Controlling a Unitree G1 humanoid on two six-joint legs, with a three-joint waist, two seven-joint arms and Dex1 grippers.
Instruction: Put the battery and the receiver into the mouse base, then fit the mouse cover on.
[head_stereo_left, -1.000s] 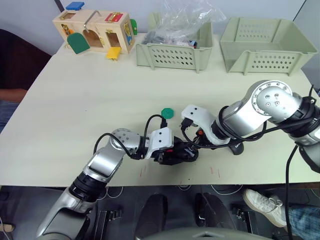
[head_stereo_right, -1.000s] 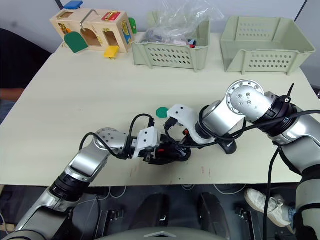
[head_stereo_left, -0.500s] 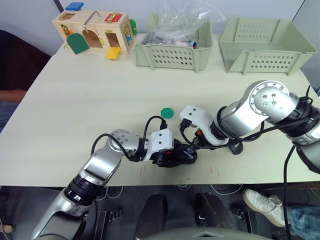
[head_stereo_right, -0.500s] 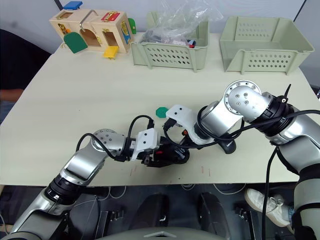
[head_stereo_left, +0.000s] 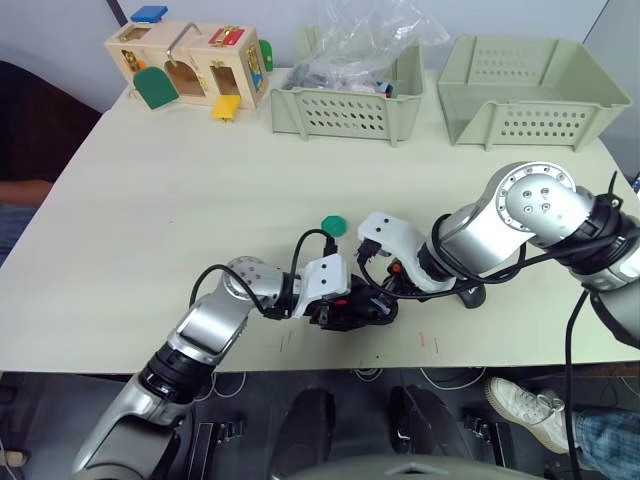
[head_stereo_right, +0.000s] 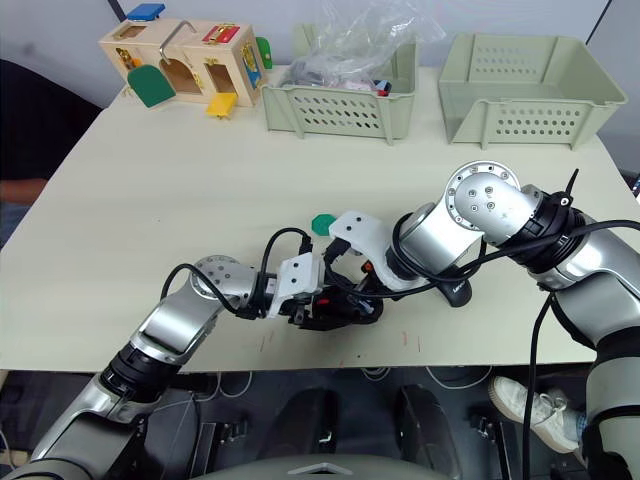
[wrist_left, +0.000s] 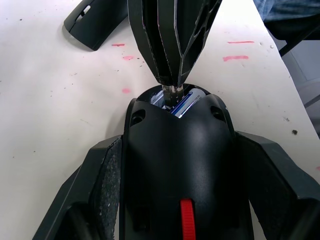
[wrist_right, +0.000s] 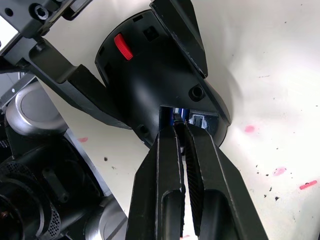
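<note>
My left gripper (head_stereo_left: 335, 308) is shut on the black mouse base (wrist_left: 177, 145), one finger on each side, near the table's front edge. A red patch shows on the base. The battery (wrist_left: 186, 102), white and blue, lies in the base's open compartment. My right gripper (wrist_right: 181, 125) comes in from the right with its fingers closed together. Its tips reach into that compartment beside the battery and pinch a small silvery piece, which looks like the receiver (wrist_left: 172, 90). The glossy black mouse cover (head_stereo_left: 470, 294) lies on the table to the right, partly under my right arm.
A flat green disc (head_stereo_left: 333, 225) lies just behind the grippers. Two pale green baskets (head_stereo_left: 350, 105) (head_stereo_left: 535, 95) stand at the back, one holding a plastic bag. A wooden toy box (head_stereo_left: 190, 62) sits at the back left. The table edge (head_stereo_left: 330, 368) is close in front.
Both grippers stay locked at the mouse base. The left arm and base have shifted only slightly, first toward the front edge and then back.
</note>
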